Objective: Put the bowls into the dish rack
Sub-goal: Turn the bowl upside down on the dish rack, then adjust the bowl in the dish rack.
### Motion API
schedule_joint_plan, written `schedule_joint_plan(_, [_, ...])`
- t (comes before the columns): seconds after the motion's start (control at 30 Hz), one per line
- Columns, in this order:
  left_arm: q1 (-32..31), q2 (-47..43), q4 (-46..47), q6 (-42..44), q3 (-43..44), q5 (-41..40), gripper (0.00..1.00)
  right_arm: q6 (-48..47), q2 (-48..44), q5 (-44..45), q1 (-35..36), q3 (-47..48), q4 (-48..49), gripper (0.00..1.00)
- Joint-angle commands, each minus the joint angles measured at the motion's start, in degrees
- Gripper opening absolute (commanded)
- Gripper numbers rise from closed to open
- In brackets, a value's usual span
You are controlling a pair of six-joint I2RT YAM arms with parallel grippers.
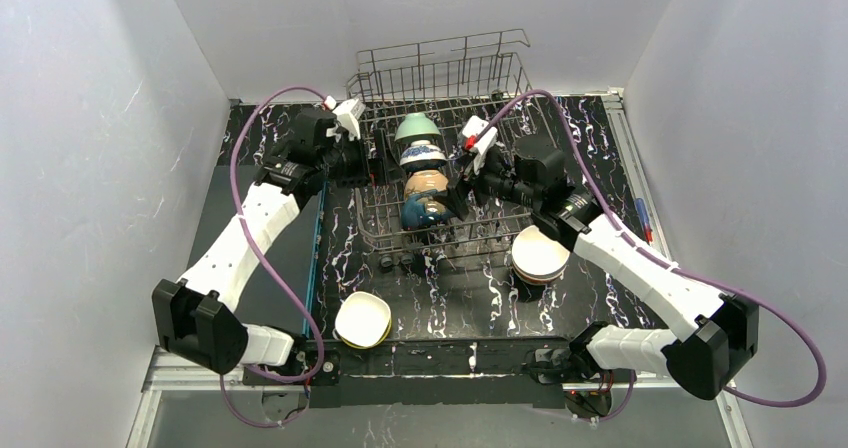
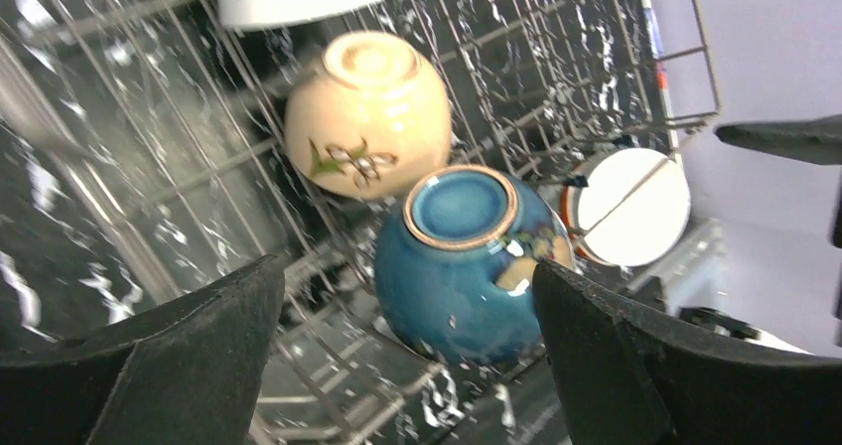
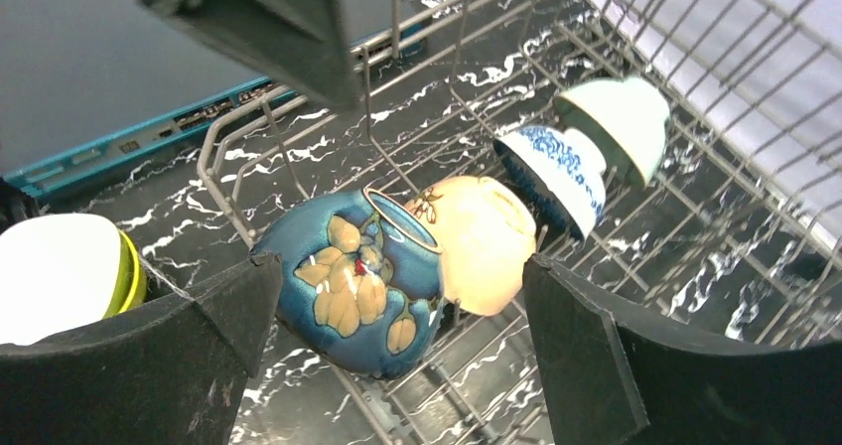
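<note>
Both tools gape wide, gripping nothing. The left tool [image 2: 407, 306] and right tool [image 3: 397, 316] flank the teal bowl [image 2: 457, 266], stood on edge between dish rack [image 1: 440, 68] tines, probably to save room. A yellow-green bowl [image 1: 362, 318] waits on the bench [image 1: 470, 298] in front of the rack.

Middle lane of the dish rack [image 1: 440, 68] is packed with four bowls [image 1: 424, 182] nose to tail (upright tines everywhere too). Side lanes look open, apart from the left gripper [image 1: 378, 164] and right gripper [image 1: 458, 190] parked there.

A black, white-veined tabletop [image 1: 470, 303] sits between white walls [image 1: 100, 118], with a dark grey teal-edged panel [image 3: 89, 77] at its left and a blue pen [image 1: 641, 216] along its right edge.
</note>
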Motion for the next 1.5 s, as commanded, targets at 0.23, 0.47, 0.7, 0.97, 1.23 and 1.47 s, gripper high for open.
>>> schedule_joint_plan(0.23, [-4.57,-2.16,-8.78,-14.68,-2.71,10.15,0.95,24.46,6.32,4.56,-0.90,7.47,-14.19,0.99])
schedule_joint_plan(0.47, [-7.32,-0.74,-9.75,-15.11,-4.25,6.22,0.90,27.96,8.21,3.27,-1.80,6.46,-16.82,0.93])
schedule_joint_plan(0.7, [-9.44,3.23,-10.67,-13.28,-2.34,3.55,0.83,27.20,11.56,1.39,-1.99,6.44,-17.55,0.84])
schedule_joint_plan(0.97, [-11.30,6.59,-11.32,-12.22,-0.38,1.90,0.76,25.22,14.41,3.63,-2.01,6.91,-21.52,0.75])
schedule_joint_plan(1.23, [-11.99,9.86,-11.61,-11.94,1.19,1.69,0.72,23.93,16.38,8.24,-2.61,7.89,-25.49,0.74])
schedule_joint_plan(1.47, [-12.43,12.70,-12.16,-12.04,2.73,1.55,0.71,24.05,17.98,9.55,-4.17,7.89,-28.22,0.72])
